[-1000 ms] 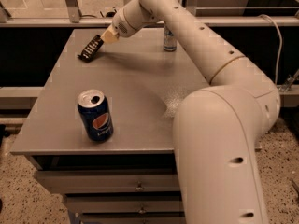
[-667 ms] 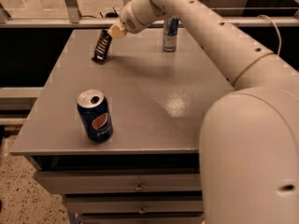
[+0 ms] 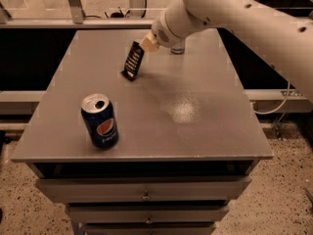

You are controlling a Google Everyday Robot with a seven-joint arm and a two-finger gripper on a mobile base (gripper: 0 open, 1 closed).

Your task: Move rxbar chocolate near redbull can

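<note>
Claw [image 3: 148, 44] clamped on top end of rxbar chocolate [image 3: 133, 61], bar tilted over table [image 3: 205, 131]; redbull can [image 3: 178, 49] near, partly hidden.

Grey table top [image 3: 210, 136] over drawers [image 3: 98, 190], bearing 1 upright Pepsi can [image 3: 100, 121] near front left and 1 redbull can [image 3: 178, 49] at far edge, mostly hidden; rxbar chocolate [image 3: 133, 61] tilted over far-left area, upper end pinched in gripper [image 3: 148, 44], surface contact undeterminable.
</note>
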